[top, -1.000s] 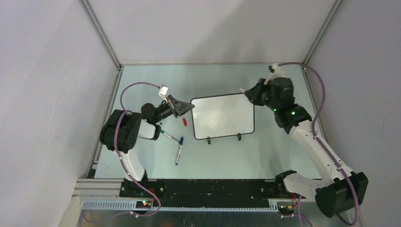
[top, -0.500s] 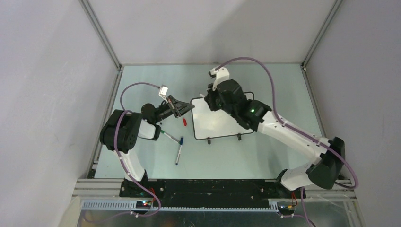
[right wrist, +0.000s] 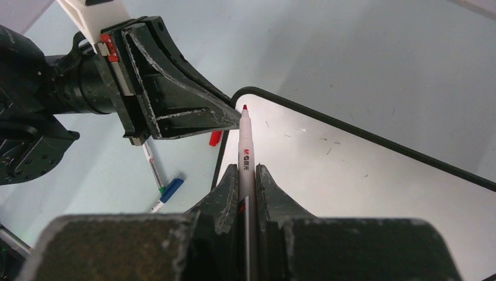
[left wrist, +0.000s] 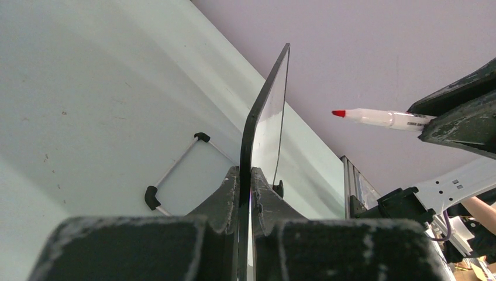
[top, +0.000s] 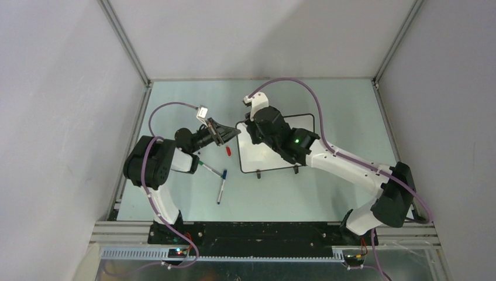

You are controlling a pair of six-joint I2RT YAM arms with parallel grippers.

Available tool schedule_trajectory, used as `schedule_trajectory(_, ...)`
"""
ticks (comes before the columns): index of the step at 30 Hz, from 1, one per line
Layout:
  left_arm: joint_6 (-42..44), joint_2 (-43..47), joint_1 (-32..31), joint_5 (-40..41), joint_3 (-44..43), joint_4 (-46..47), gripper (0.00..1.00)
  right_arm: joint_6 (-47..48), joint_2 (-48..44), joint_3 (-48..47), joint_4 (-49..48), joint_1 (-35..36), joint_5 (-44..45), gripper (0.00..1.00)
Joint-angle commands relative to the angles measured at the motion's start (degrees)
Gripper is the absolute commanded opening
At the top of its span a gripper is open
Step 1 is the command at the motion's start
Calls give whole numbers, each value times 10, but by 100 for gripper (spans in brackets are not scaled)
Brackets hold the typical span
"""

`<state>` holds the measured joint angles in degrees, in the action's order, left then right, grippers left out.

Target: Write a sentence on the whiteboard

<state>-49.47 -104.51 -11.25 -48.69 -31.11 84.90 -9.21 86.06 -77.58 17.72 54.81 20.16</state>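
The whiteboard (top: 266, 159) stands tilted on its black feet, its white face (right wrist: 351, 181) bare apart from faint specks; no sentence shows on it. My left gripper (top: 233, 133) is shut on the board's upper left corner, and the left wrist view shows the thin black edge (left wrist: 266, 111) pinched between its jaws (left wrist: 245, 175). My right gripper (right wrist: 247, 172) is shut on a red-tipped marker (right wrist: 244, 146). The marker points at that same corner, with its tip just off the left fingertips (right wrist: 225, 117). From the left wrist the marker (left wrist: 380, 119) appears beside the board, not touching it.
A red cap (top: 228, 150) lies left of the board. A green-capped marker (top: 210, 170) and a blue-capped marker (top: 221, 186) lie near the left arm's base. My right arm (top: 339, 161) stretches across the board. Grey walls enclose the table on three sides.
My right arm has swung from the board's far right corner leftward across it to the upper left corner, carrying the marker. The left arm and the board have not moved.
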Motion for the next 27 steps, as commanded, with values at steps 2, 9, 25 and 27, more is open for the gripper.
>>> schedule_trajectory(2, 19, 11, -5, 8, -4, 28, 0, 14, 20, -1, -32, 2, 9, 0)
schedule_trajectory(9, 19, 12, -5, 6, -4, 28, 0, 12, 31, 0, -27, 2, 14, 0)
schedule_trajectory(25, 20, 12, -5, 7, -4, 28, 0, 6, 52, -1, -25, 4, 38, 0)
schedule_trajectory(27, 20, 12, -5, 7, -4, 28, 0, 7, 54, 0, -29, 4, 38, 0)
